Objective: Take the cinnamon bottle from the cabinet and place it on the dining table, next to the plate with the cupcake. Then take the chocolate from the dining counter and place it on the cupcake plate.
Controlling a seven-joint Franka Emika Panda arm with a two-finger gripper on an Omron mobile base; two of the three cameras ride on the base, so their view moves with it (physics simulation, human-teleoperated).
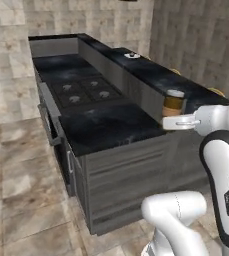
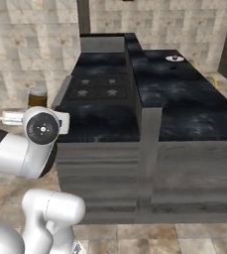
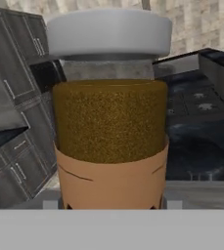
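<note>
— Stone-tiled walls and a dark kitchen island with a stove: where is the job right now?

— Nearest, the claw (image 1: 172, 121) is clamped on the cinnamon bottle (image 1: 174, 106). In the hand view the bottle (image 3: 109, 112) stands upright right in front of the camera: white cap, brown powder, tan label. So it is out of the cabinet and carried in the air.

— And beyond the claw?

— Just past it lies the island's lower worktop (image 1: 106, 127) with the stove burners (image 1: 86, 91). Behind that rises a narrow raised ledge, and beyond it lies the wide, lower dining table.

— The cupcake plate?

— Far beyond the claw, near the table's far end, a small white plate (image 2: 174, 58) with something dark on it. I judge that to be the one; it is too small to be sure. The chocolate I cannot pick out.

— How should the carry go?

— Keep the bottle upright and lift it above the ledge's edge before crossing. Set it down just beside the plate, not touching, and release only once its base rests flat.
</note>
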